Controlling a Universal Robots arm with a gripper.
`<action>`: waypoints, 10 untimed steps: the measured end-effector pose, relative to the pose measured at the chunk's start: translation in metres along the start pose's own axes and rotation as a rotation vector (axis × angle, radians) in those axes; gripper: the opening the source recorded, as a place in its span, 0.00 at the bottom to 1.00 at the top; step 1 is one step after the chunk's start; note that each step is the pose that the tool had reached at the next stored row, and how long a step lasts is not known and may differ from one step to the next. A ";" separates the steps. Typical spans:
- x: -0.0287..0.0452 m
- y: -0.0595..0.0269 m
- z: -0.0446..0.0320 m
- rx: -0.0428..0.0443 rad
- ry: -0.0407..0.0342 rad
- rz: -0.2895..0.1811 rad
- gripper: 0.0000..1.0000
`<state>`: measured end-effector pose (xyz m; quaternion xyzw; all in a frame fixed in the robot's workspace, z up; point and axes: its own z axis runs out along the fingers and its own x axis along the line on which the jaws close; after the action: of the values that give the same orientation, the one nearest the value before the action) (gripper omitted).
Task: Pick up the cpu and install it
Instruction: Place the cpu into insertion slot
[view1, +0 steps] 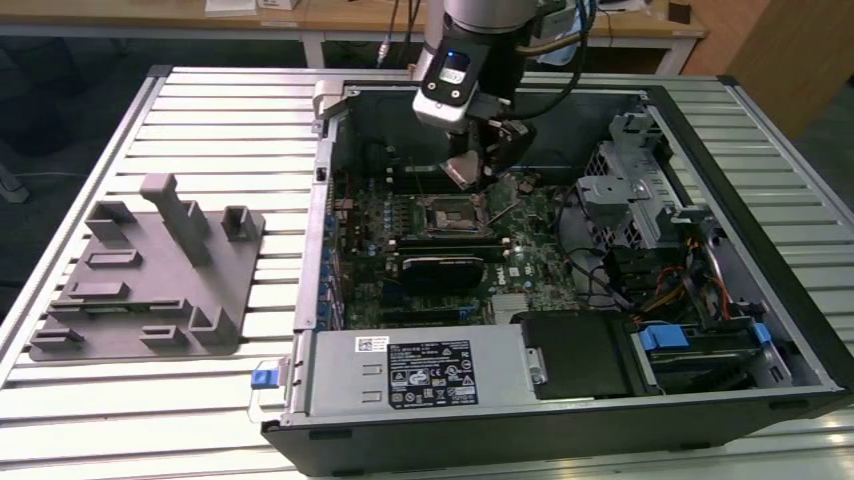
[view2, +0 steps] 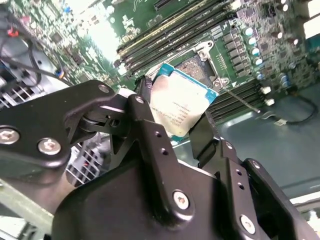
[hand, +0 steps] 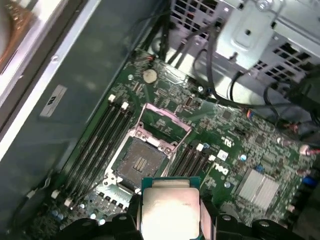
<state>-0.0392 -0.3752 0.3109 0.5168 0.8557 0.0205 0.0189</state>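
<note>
The cpu (view2: 179, 106) (hand: 169, 207), a flat square chip with a silver top and thin green border, is held between my gripper's black fingers (view2: 150, 131) in both wrist views. My gripper (view1: 477, 172) (view2: 172, 117) is shut on it and hangs inside the open computer case, just above the motherboard. The square cpu socket (hand: 140, 163) (view1: 451, 212) (view2: 192, 67) lies open right below the chip, with its metal retention frame (hand: 165, 121) flipped up.
The computer case (view1: 561, 420) lies open on a slatted table. Dark memory slots (hand: 102, 145) flank the socket, a metal drive cage (view1: 641, 170) and cables stand at the exterior view's right. A grey plastic fixture block (view1: 147, 275) sits on the table at the exterior view's left.
</note>
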 end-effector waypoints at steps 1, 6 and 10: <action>0.0000 0.0000 0.0001 0.0002 -0.0009 0.018 0.54; 0.0000 -0.0001 0.0008 0.0012 -0.0059 0.107 0.54; 0.0000 -0.0001 0.0014 0.0020 -0.0098 0.180 0.54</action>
<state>-0.0392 -0.3752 0.3095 0.5918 0.8056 0.0187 0.0207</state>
